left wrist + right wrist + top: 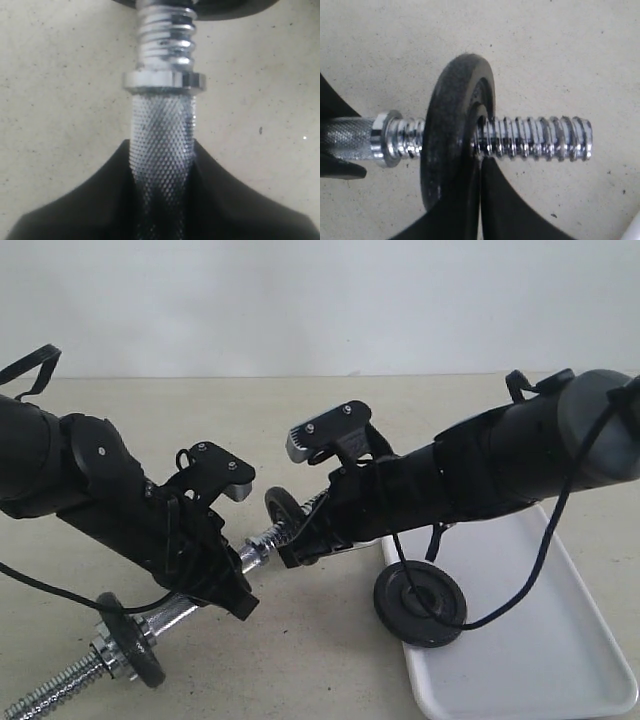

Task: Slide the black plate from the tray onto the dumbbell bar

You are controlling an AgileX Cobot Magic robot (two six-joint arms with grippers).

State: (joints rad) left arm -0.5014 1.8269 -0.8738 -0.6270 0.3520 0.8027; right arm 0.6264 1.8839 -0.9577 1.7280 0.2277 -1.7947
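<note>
**Exterior view.** Long chrome steel dumbbell bar (150, 625), running from near left up towards centre. Its near-left end carries a black iron disc (132, 638) and a silver star-shaped nut (108, 655). The left gripper (240, 580) is clamped round the bar's middle. The small round matte-black plate (284, 510) stands on edge at the bar's far-right end, off the glossy white rectangular tray (540, 640). The right gripper (300, 545) is at this black plate. A second black disc (420, 602) leans on the tray's near-left rim with the right arm's cable looped across it. Hazard: a pull on that cable could drag this disc off.

**Left wrist view.** The left gripper (162, 150) pinches the knurled section of the dumbbell bar (162, 120), with the chrome collar (164, 81) just beyond. Hazard: it is a single hold, so a sideways shove at the far end could pivot the bar in the fingers.

**Right wrist view.** The black plate (452, 135) is threaded over the dumbbell bar (535, 137), near the collar but apart from it, with bare thread between. The right gripper (481, 165) has its fingers pressed together with nothing seen between them, their tips at the plate's outer face beside the bar. Hazards: the bore could catch on the coarse thread and cock the plate, or the closed fingers could slip off the face.
</note>
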